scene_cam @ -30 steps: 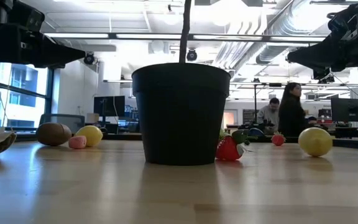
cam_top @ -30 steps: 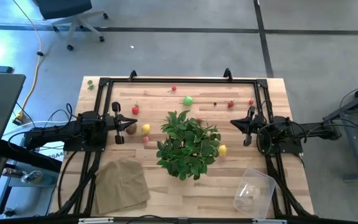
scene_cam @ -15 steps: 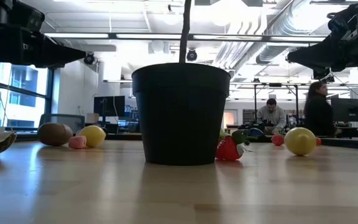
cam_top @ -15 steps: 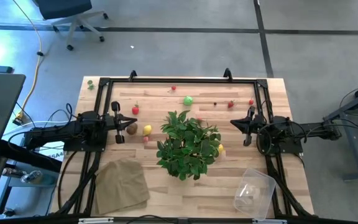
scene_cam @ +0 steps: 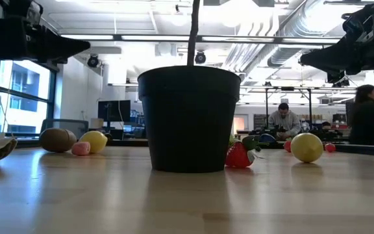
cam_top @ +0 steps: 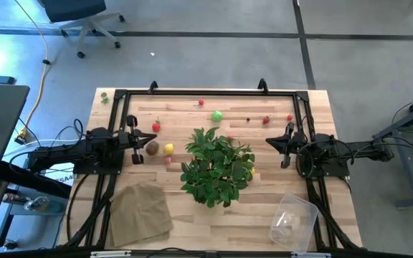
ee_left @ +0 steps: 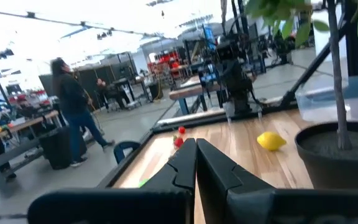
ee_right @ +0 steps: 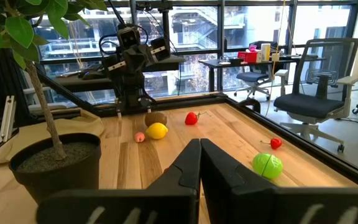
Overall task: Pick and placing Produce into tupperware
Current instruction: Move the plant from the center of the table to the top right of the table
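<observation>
Potted plant (cam_top: 217, 172) stands mid-table between the arms; left gripper (cam_top: 154, 137) and right gripper (cam_top: 268, 141) both pinched closed, empty; tupperware (cam_top: 293, 221) near right.

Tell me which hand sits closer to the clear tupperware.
The right hand. It sits just up the table from the tupperware on the same side; the left hand is across the table, beyond the potted plant.

We note an open-plan robotics lab or workshop: exposed ceiling ducts (scene_cam: 284, 29), rows of workbenches (ee_left: 23, 127) with monitors (scene_cam: 113, 109), rolling office chairs (ee_right: 319, 93), large windows (ee_right: 185, 37), people (ee_left: 73, 102) standing and seated (scene_cam: 284, 120) beyond our wooden table (cam_top: 192, 215).
</observation>
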`<action>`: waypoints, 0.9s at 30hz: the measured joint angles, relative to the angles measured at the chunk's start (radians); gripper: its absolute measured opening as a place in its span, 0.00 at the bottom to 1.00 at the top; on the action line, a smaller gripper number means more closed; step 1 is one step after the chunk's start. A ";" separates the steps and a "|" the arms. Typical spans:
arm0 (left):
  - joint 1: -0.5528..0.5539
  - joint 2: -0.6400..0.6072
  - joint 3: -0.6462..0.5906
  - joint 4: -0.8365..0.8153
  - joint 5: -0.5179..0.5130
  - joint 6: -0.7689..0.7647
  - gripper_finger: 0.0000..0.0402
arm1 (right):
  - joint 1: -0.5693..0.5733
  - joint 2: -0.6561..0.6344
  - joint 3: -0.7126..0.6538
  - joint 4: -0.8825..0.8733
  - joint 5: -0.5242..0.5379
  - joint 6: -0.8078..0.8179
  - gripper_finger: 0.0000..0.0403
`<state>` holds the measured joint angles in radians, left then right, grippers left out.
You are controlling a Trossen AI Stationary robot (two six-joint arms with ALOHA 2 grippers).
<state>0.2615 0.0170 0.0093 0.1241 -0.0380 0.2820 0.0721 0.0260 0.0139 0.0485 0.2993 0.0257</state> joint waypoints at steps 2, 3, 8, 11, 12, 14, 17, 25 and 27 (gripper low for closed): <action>0.000 0.000 0.000 0.017 0.000 -0.002 0.01 | 0.000 0.000 0.000 0.010 -0.004 0.014 0.00; 0.000 0.000 0.000 0.032 0.000 -0.007 0.01 | 0.000 0.000 0.000 0.023 -0.014 0.035 0.00; 0.000 0.000 0.000 0.130 0.006 -0.123 0.01 | 0.000 0.000 0.000 0.153 -0.028 0.168 0.00; 0.000 0.000 0.000 0.188 -0.004 -0.180 0.01 | 0.000 0.000 0.000 0.230 -0.029 0.267 0.00; 0.000 0.000 0.000 0.203 -0.013 -0.198 0.01 | 0.000 0.000 0.000 0.248 -0.024 0.289 0.00; 0.000 0.000 0.000 0.230 -0.028 -0.234 0.01 | 0.000 0.000 0.000 0.272 0.002 0.340 0.00; 0.000 0.000 0.000 0.254 -0.030 -0.326 0.01 | 0.000 0.000 0.000 0.296 0.034 0.477 0.00; 0.000 0.000 0.006 0.376 0.174 -0.357 0.01 | 0.000 0.000 0.000 0.408 -0.069 0.494 0.00; 0.000 0.000 0.029 0.361 0.229 -0.347 0.01 | 0.000 0.000 0.019 0.395 -0.113 0.445 0.00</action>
<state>0.2611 0.0174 0.0380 0.4850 0.1911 -0.0653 0.0723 0.0261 0.0333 0.4435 0.1865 0.4707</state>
